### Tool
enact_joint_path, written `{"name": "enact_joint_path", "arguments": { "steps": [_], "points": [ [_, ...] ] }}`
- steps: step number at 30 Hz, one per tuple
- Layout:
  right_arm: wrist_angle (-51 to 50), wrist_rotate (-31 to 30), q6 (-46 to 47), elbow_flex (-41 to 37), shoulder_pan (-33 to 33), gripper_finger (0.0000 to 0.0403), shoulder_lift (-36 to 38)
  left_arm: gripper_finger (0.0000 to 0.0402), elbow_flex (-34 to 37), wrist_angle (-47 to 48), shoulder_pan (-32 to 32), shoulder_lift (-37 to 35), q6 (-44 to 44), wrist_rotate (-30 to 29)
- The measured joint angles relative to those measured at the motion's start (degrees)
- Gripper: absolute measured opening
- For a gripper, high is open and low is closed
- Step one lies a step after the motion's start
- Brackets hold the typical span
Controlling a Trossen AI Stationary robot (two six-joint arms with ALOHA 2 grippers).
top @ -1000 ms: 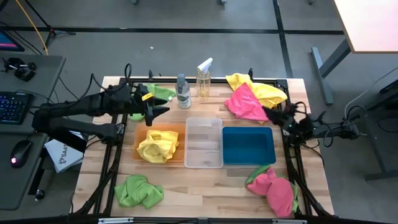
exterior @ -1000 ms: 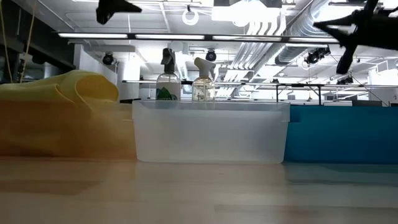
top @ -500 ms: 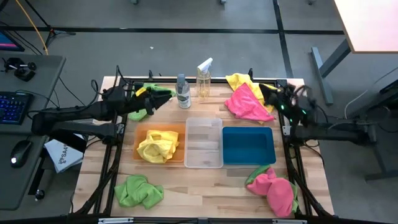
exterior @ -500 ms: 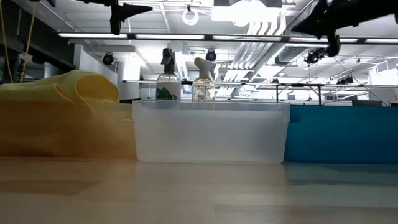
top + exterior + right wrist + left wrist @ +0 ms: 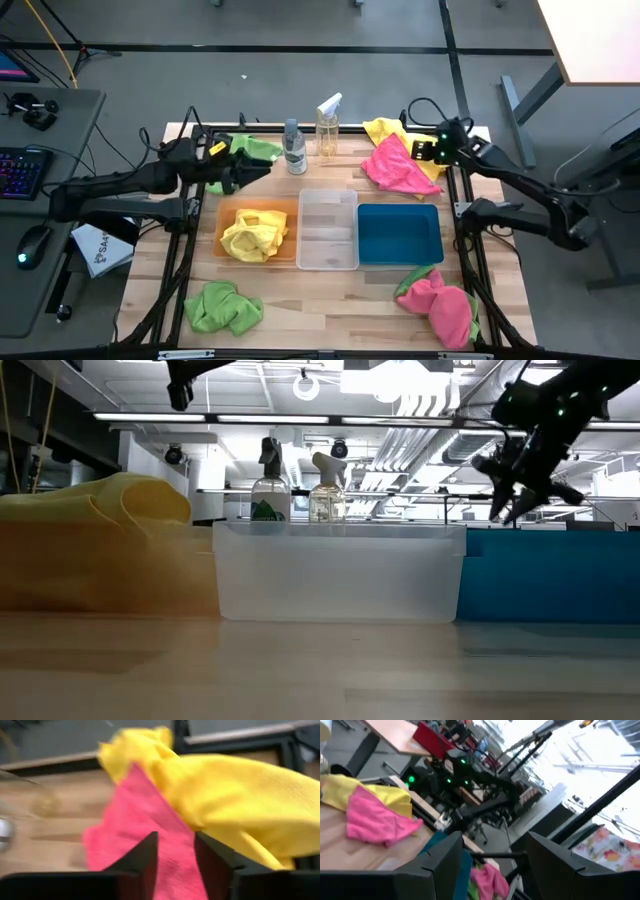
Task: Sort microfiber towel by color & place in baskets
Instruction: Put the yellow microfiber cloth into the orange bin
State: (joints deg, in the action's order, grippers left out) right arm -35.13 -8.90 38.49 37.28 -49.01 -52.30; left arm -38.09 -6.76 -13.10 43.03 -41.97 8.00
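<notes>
Three bins stand in a row: orange (image 5: 227, 215) with a yellow towel (image 5: 254, 235) in it, clear (image 5: 328, 230), and teal (image 5: 400, 233). A pink towel (image 5: 395, 166) lies on a yellow one (image 5: 425, 145) at the far right corner. My right gripper (image 5: 428, 152) hangs open just above them, its fingers over the pink towel (image 5: 150, 820) beside the yellow one (image 5: 235, 800). My left gripper (image 5: 255, 170) is open in the air beside a green towel (image 5: 255, 148) at the far left. Another green towel (image 5: 222, 307) and a pink-and-green heap (image 5: 440, 305) lie near the front edge.
Two clear spray bottles (image 5: 294, 148) (image 5: 327, 128) stand at the far edge behind the clear bin. Black frame rails run along the table's left and right sides. Bare wood shows in front of the bins, between the two near towel heaps.
My right gripper has swung from the table's right edge toward the far right corner. It has tipped its fingers down over the pink and yellow towels. My left gripper has shifted a little by the far green towel. No towel has moved.
</notes>
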Motion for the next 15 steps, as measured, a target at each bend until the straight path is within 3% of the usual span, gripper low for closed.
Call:
{"name": "enact_joint_path", "arguments": {
  "steps": [7, 15],
  "points": [
    [-8.25, -3.77, 0.21, 0.00, -2.77, 0.0229, -6.70, 0.0207, 0.00, 5.94, -0.02, -4.17, 2.01, 0.29],
    [-7.49, -9.82, -1.31, 0.00, -2.91, 0.0240, -16.85, 0.0207, -0.02, 8.14, -0.02, -7.58, 3.10, 0.01]
  ]
}}
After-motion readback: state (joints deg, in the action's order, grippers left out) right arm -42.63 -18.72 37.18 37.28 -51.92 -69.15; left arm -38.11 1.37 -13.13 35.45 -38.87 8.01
